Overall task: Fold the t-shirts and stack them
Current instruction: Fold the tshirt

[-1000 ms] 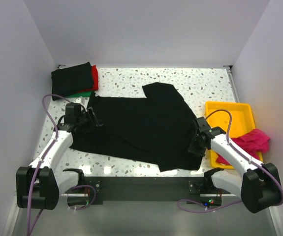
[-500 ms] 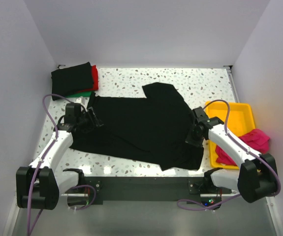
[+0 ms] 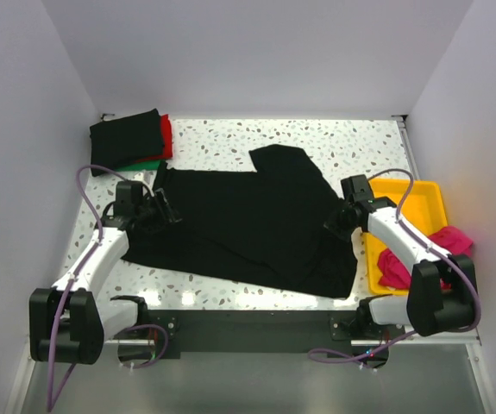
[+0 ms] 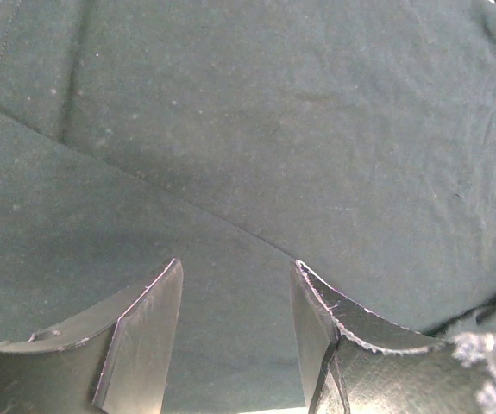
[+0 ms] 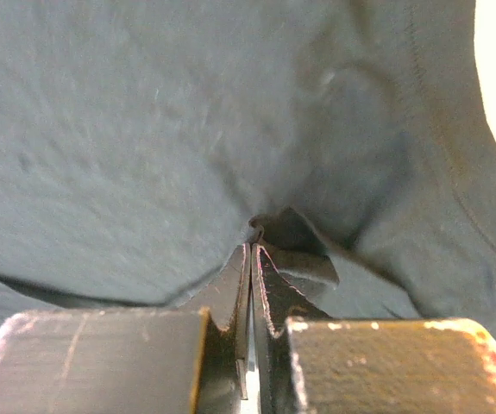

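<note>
Over the last second my right gripper (image 3: 339,222) has travelled away from the near edge. It dragged the right side of the black t-shirt (image 3: 239,220) with it, so the shirt's near edge has straightened. My left gripper (image 3: 163,211) has not shifted.

The shirt lies spread between my two sets of jaws. My right jaws are clenched on a small pucker of its cloth, which bunches just ahead of my tips. My left jaws stand released over the shirt's left edge, a crease running beneath the gap; I cannot tell whether they touch the cloth.

To fold well, I judge I should keep that thin pinch tight, since it could slip. I would lift only enough to clear the layer below, then sweep straight toward my left jaws while they hold their edge down.

The folded stack (image 3: 131,138) sits beyond my left jaws. The pink t-shirt (image 3: 444,244) waits in the yellow tray (image 3: 403,191), outside my right jaws.
</note>
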You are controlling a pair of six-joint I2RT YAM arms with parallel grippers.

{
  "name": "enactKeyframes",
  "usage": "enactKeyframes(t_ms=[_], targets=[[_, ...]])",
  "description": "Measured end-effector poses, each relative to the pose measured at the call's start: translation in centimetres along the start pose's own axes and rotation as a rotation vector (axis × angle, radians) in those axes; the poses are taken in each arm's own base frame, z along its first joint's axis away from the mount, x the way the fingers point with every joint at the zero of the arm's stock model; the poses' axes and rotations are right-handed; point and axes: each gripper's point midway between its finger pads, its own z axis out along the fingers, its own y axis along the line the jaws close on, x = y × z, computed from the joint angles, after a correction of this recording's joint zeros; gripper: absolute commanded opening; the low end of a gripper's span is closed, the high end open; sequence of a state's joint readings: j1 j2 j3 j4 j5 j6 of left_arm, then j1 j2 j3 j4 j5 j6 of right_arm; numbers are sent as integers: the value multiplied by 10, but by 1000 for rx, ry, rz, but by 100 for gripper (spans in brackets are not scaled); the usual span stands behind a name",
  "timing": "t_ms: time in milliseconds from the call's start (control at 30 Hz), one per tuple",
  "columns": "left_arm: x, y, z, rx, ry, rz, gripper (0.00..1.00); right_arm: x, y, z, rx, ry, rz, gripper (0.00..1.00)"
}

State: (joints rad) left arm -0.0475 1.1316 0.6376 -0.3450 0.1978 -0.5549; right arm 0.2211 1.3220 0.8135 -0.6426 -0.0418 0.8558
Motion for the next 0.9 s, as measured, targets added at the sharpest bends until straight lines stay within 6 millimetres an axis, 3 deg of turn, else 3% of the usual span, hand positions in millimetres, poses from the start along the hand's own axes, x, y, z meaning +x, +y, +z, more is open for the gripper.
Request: enactKeyframes(t_ms=[167, 433, 467, 600, 733, 900], targets=[[1, 1, 1, -3, 5, -1, 58, -16, -4, 9, -51, -15, 128, 0], [1, 1, 1, -4, 4, -1, 58, -28, 17, 14, -139, -33, 153, 0], [1, 1, 1, -4, 4, -1, 58, -28, 17, 14, -140, -36, 148, 2], [0, 2, 1, -9, 1, -1, 58, -30, 16, 4, -143, -68, 113, 33], [0, 2, 1, -12, -1, -1, 58, -23, 18, -18, -184, -114, 45, 49], [0, 2, 1, -12, -1, -1, 58, 36, 9, -16, -181, -37, -79, 66]])
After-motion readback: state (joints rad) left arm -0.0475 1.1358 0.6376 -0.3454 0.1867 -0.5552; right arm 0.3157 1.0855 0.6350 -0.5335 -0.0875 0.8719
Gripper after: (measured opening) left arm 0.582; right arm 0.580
